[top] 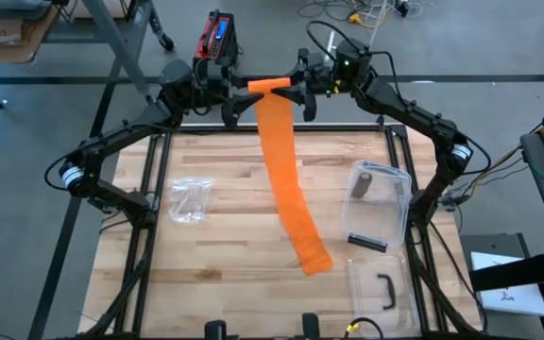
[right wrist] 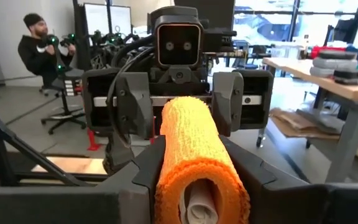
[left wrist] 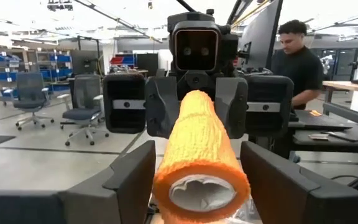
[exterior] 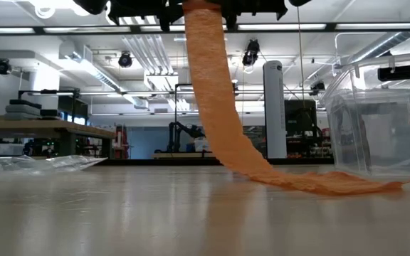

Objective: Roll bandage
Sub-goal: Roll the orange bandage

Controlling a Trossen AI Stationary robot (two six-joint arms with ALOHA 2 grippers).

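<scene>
The table (top: 225, 274) filled the middle of the high view, and the bandage (top: 286, 189) was laid across it as a long orange strip, running from a loose end at lower centre-right of the frame up to a rolled core held above the table's far edge at upper centre. In the low view the strip (exterior: 212, 99) was seen hanging from the top of the frame and trailing flat along the wood toward the box (exterior: 383, 121) at the right.

The roll (top: 268, 86) was found between the two grippers, its long axis lying left-right in the high view — along the line joining them — so that each gripper faced one end of it. Neither arm was nearer; the roll sat midway.

The left gripper (left wrist: 194, 180) was seen with its fingers (left wrist: 120, 186) standing apart on either side of the roll's end (left wrist: 201, 180), clear gaps showing on both sides — nothing was clamped by it. The right gripper (right wrist: 201, 186) was closed on the roll (right wrist: 197, 162), its fingers (right wrist: 145, 180) pressed against the orange cloth on both sides.

It was judged that the next turn would hinge on this axis: the roll would have to be spun about its own length while most of the strip lay unwound below.
</scene>
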